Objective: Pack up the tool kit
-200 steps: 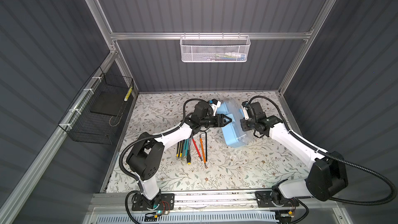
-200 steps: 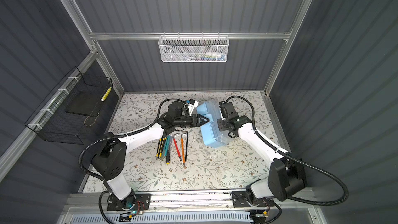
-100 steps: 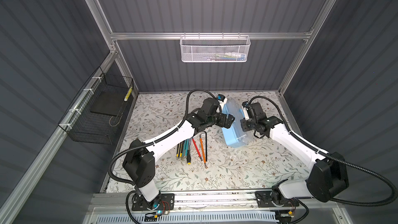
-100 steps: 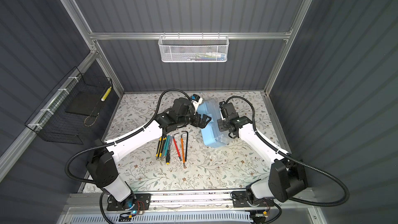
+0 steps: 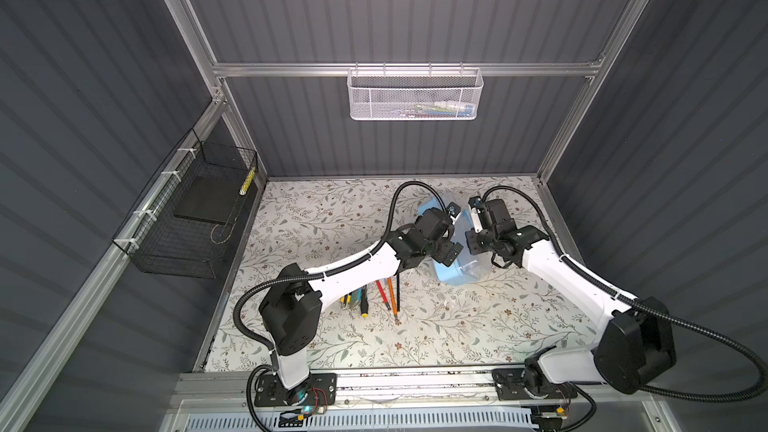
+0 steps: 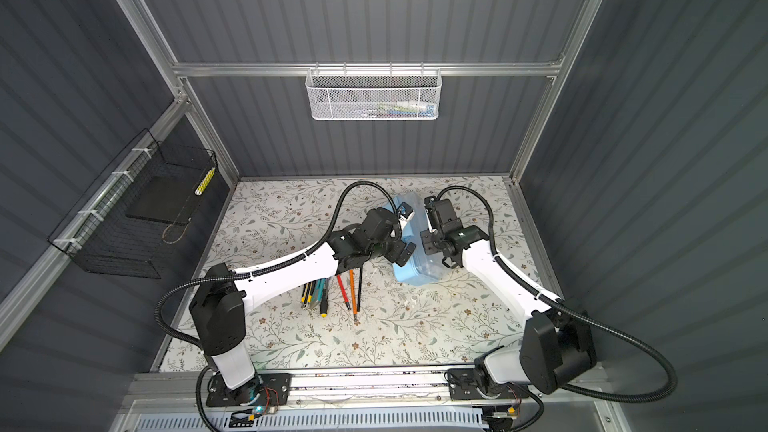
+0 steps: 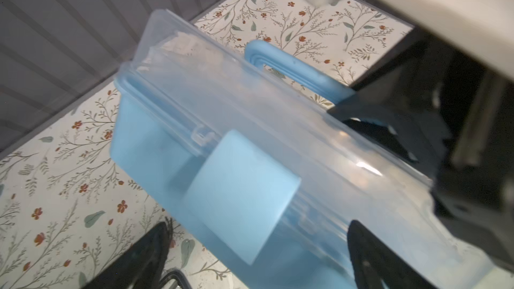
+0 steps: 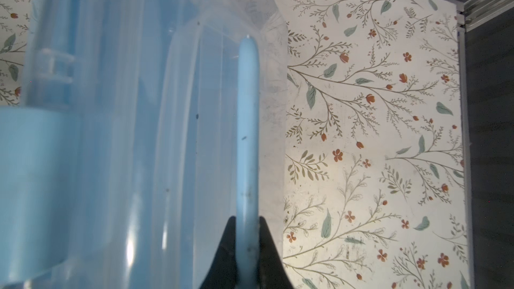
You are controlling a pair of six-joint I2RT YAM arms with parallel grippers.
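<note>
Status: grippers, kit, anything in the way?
Left gripper open at latch. Right gripper shut on handle. Kit lid looks down; tools on table. Left arm overhangs tools.

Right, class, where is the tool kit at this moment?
In both top views the tool kit is right of centre over the floral table, just right of the loose tools, its handle pinched by the right claw.

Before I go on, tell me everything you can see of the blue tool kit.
The tool kit is a small rectangular light-blue plastic box with a clear lid, standing askew on the floral table. The shut right hand pinches its pale-blue U-shaped handle. Its blue latch flap juts from the front wall; whether it is fastened I cannot tell. The open left hand hangs at the latch side, not gripping it.
</note>
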